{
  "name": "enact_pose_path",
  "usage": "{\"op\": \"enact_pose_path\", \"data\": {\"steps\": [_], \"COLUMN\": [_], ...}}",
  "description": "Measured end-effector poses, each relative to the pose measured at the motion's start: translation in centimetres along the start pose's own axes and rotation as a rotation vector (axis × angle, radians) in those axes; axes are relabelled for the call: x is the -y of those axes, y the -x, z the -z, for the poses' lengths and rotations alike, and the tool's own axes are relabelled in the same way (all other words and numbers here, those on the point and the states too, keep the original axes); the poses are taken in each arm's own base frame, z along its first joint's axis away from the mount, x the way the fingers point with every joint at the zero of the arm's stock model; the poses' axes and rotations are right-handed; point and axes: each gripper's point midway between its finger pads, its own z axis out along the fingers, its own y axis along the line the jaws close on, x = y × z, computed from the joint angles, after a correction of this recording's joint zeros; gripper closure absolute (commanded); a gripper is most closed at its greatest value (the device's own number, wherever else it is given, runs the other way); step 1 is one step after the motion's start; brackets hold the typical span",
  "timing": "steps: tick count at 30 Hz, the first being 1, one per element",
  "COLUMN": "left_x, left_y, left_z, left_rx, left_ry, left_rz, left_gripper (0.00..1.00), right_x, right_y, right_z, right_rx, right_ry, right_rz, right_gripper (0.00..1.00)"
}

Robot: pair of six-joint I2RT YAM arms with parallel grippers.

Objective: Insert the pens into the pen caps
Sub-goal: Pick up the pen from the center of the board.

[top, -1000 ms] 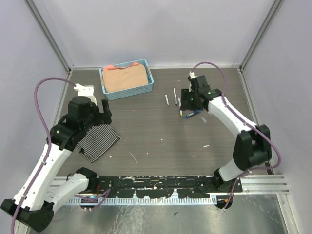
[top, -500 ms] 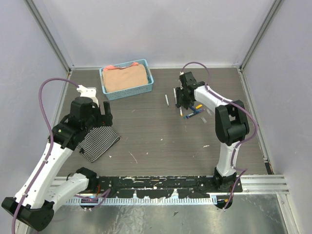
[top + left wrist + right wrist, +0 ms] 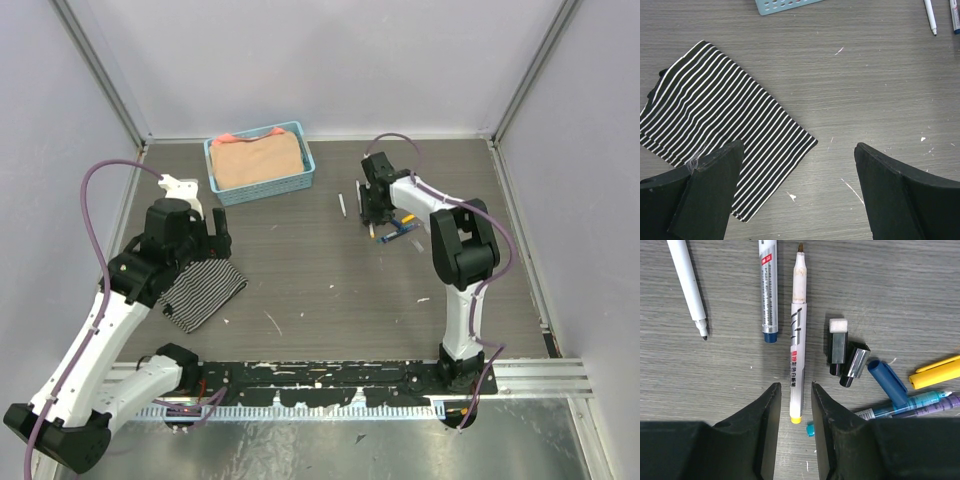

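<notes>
In the right wrist view, several pens lie on the table. One is a white pen (image 3: 797,365) with a yellow end and a bare brown tip. Left of it lie a blue-ended pen (image 3: 768,290) and a thin white pen (image 3: 687,285). My right gripper (image 3: 795,390) straddles the yellow-ended pen's rear, jaws narrow with a thin gap on each side. Pen caps lie to the right: two black (image 3: 837,347), a blue (image 3: 888,382) and a yellow (image 3: 935,372). My left gripper (image 3: 799,150) hangs wide open and empty over the table, far from the pens.
A black-and-white striped cloth (image 3: 715,115) lies under my left gripper's left finger. A blue basket (image 3: 265,188) holding peach fabric stands at the back left. A light-blue pen (image 3: 910,404) and a purple one (image 3: 945,404) lie by the caps. Grey walls enclose the table.
My right gripper has moved back and left over the pens and come down around the yellow-ended pen, its jaws narrowing. The left arm has stayed still.
</notes>
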Motion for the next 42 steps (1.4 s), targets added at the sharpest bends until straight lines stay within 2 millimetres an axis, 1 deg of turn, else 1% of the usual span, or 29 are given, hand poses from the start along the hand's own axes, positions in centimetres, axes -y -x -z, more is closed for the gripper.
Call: {"op": "enact_pose_path", "data": {"steps": [7, 10, 16, 23, 29, 33, 37, 39, 41, 42], "left_x": [0.0, 0.0, 0.0, 0.0, 0.0, 0.0, 0.2, 0.4, 0.5, 0.5], "left_y": [0.0, 0.0, 0.0, -0.1, -0.1, -0.1, -0.1, 0.0, 0.1, 0.1], "left_z": [0.0, -0.1, -0.1, -0.1, -0.1, 0.0, 0.1, 0.2, 0.5, 0.6], "left_rx": [-0.001, -0.003, -0.003, -0.003, -0.004, -0.002, -0.002, 0.001, 0.008, 0.013], "left_ry": [0.000, 0.001, 0.001, 0.001, 0.001, -0.001, -0.012, -0.019, -0.026, -0.029], "left_rz": [0.000, -0.001, -0.001, -0.001, -0.001, 0.003, 0.015, 0.024, 0.038, 0.045], "left_gripper": [0.02, 0.02, 0.02, 0.02, 0.02, 0.02, 0.02, 0.02, 0.02, 0.02], "right_x": [0.0, 0.0, -0.2, -0.2, 0.0, 0.1, -0.3, -1.1, -2.3, -3.2], "right_y": [-0.7, -0.7, -0.6, -0.5, 0.2, 1.5, 2.8, 2.9, 2.1, 1.5], "right_z": [-1.0, -1.0, -1.1, -1.1, -0.7, 1.0, 4.4, 6.4, 8.0, 8.8], "right_rx": [-0.027, -0.025, -0.024, -0.020, 0.003, 0.052, 0.130, 0.170, 0.193, 0.205], "right_ry": [-0.006, -0.009, -0.010, -0.018, -0.035, -0.043, -0.017, 0.008, 0.037, 0.057], "right_rz": [0.004, 0.006, 0.010, 0.013, 0.003, -0.017, -0.032, -0.033, -0.024, -0.015], "right_gripper": [0.70, 0.70, 0.79, 0.82, 0.82, 0.82, 0.81, 0.81, 0.80, 0.80]}}
